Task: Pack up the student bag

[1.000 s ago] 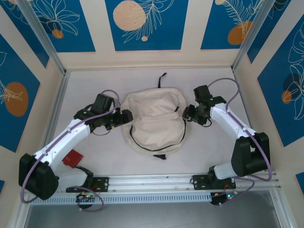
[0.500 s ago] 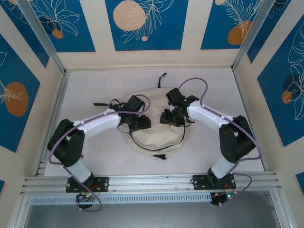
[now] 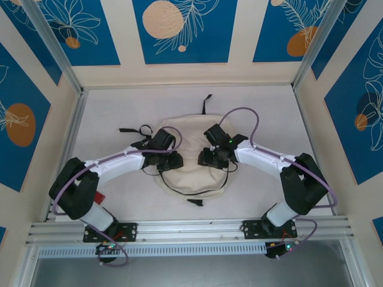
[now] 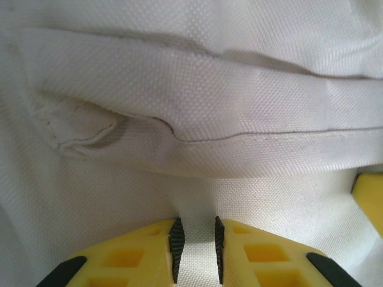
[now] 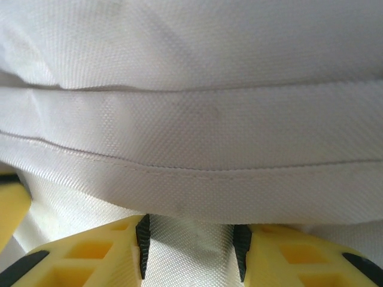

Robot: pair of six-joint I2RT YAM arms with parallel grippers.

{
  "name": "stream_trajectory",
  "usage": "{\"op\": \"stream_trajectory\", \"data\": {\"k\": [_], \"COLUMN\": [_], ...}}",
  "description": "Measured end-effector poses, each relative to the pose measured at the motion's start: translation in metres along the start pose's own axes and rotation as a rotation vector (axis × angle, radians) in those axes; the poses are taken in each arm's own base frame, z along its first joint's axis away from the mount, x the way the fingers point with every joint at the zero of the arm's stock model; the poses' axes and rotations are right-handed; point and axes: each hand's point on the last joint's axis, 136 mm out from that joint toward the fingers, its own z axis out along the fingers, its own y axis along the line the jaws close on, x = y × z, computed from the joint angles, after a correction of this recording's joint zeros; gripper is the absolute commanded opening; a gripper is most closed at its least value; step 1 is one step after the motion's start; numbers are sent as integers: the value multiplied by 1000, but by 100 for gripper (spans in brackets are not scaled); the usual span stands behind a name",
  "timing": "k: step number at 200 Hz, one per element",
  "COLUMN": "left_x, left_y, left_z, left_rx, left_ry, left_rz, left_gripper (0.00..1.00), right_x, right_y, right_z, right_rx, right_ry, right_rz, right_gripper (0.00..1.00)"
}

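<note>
White worktop [image 3: 108, 113], blue-and-cream panel walls [image 3: 185, 30] around. Student bag [image 3: 192, 176] lay flat at worktop centre, black strap [image 3: 205, 103] toward far edge. Left hand [image 3: 172, 160] on bag's left half, part open over fabric, nothing pinched between pads [image 4: 176, 251]. Right hand [image 3: 206, 159] on right half, part open over same cream fabric.

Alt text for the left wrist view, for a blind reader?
The left fingers, yellow with black pads, are slightly apart over the cream student bag at the bottom edge. Above, the fabric lies in creased, stitched folds.
</note>
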Motion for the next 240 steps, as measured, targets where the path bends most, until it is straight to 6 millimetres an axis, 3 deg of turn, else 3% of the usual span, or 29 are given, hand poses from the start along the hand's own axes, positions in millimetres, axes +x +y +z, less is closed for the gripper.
{"op": "stream_trajectory", "data": {"k": [31, 51, 74, 101, 126, 166, 200, 240], "left_x": [5, -2, -24, -41, -44, -41, -42, -46], "left_y": [4, -3, -37, -83, -117, -164, -185, -180], "left_z": [-13, -26, -47, -52, -30, 21, 56, 84], "left_rx": [-33, -65, -42, -13, -51, -124, -151, -207], "left_ry": [6, -3, -62, -106, -89, -46, -7, 33], "left_rz": [8, 25, 78, 161, 252, 432, 582, 695], "left_gripper": [41, 47, 50, 53, 54, 60, 62, 56], "right_x": [14, 7, -24, -55, -64, -53, -44, -41], "right_y": [7, 3, -7, -41, -82, -130, -145, -145], "right_z": [-10, -30, -62, -91, -96, -85, -78, -77], "right_rx": [-27, -30, -67, -83, -85, -120, -161, -196], "right_ry": [37, 21, -78, -178, -203, -154, -123, -116], "right_rz": [3, 33, 99, 227, 348, 520, 593, 598], "right_gripper": [50, 56, 62, 67, 71, 72, 72, 72]}}
